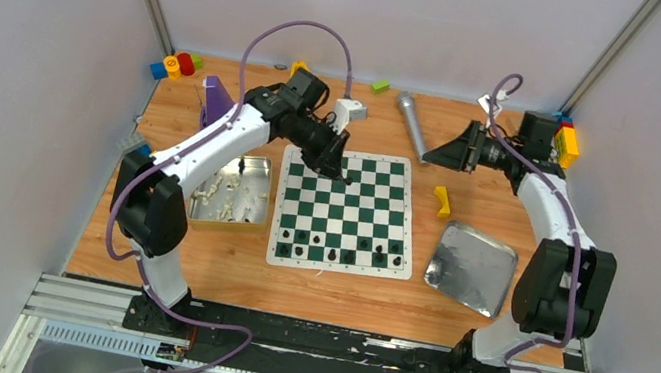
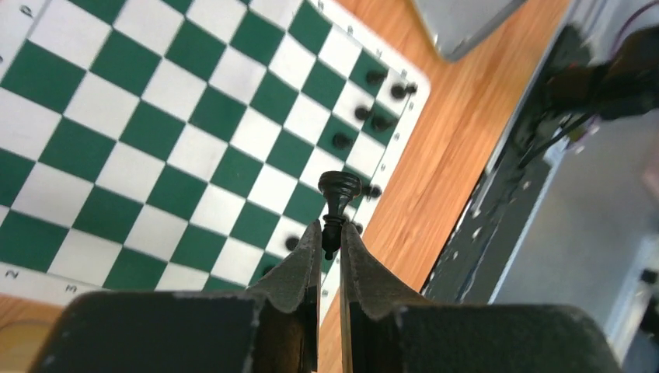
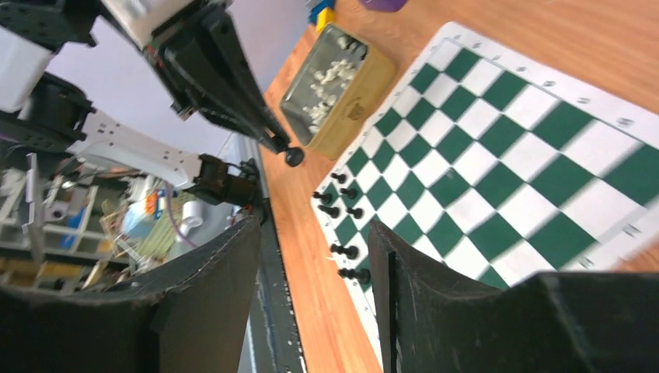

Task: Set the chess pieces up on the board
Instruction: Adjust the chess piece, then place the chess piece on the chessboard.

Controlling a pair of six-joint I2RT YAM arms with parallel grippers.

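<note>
The green-and-white board [image 1: 345, 211] lies flat in the middle of the table. Several black chess pieces [image 1: 350, 255] stand on its two nearest rows. My left gripper [image 1: 344, 176] hangs over the board's far side, a little left of centre, shut on a black piece [image 2: 339, 191] pinched by its head between the fingertips [image 2: 312, 247], base pointing away. My right gripper [image 1: 435, 155] hovers beyond the board's far right corner, open with nothing between its fingers [image 3: 233, 256]. The right wrist view shows the board [image 3: 505, 155], the standing black pieces [image 3: 342, 211] and the held piece [image 3: 294, 157].
A gold tin [image 1: 230, 192] holding white pieces sits left of the board. A shiny metal tray [image 1: 473, 266] lies to the right. A yellow block [image 1: 444, 201], a grey microphone [image 1: 412, 123], a purple object [image 1: 214, 99] and coloured blocks [image 1: 174, 65] lie along the far side.
</note>
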